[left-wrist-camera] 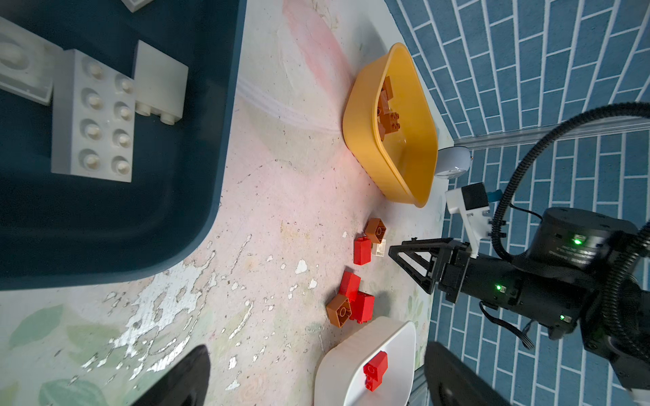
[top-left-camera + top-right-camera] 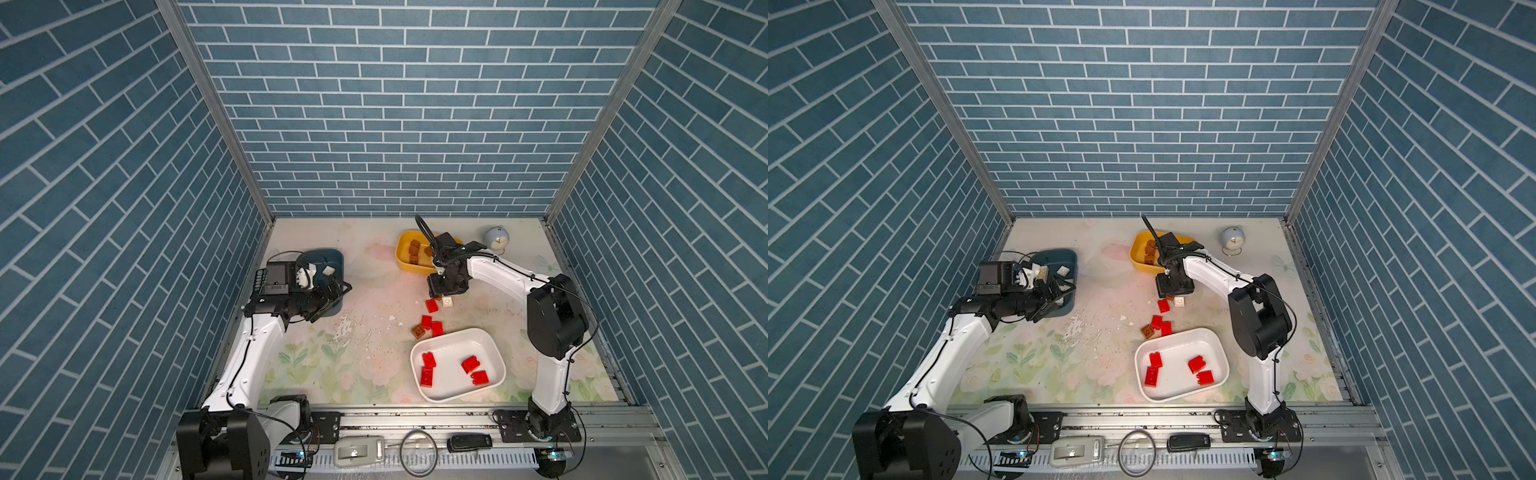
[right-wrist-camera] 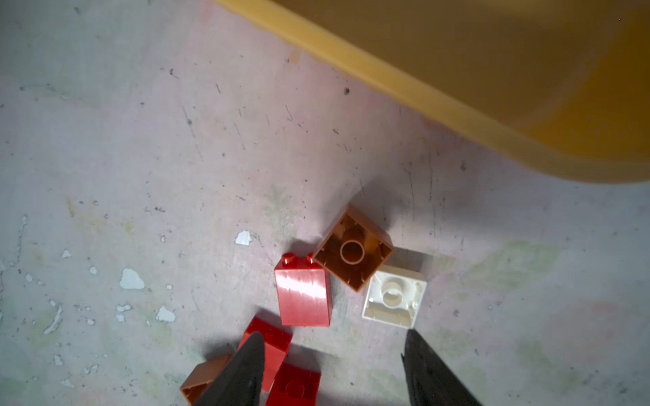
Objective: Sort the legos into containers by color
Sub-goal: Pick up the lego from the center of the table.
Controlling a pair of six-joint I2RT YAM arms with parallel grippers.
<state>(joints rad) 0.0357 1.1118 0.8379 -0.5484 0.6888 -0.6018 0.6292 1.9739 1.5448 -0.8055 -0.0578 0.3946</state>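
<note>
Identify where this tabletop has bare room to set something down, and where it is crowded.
Free: the middle, between the teal tub and the loose bricks; the front, between the left arm and the white tub. Crowded: the gap from yellow tub to white tub, strewn with bricks.

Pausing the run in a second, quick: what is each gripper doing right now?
Left gripper: open, empty, by the blue tub.
Right gripper: open, empty, above loose legos.
</note>
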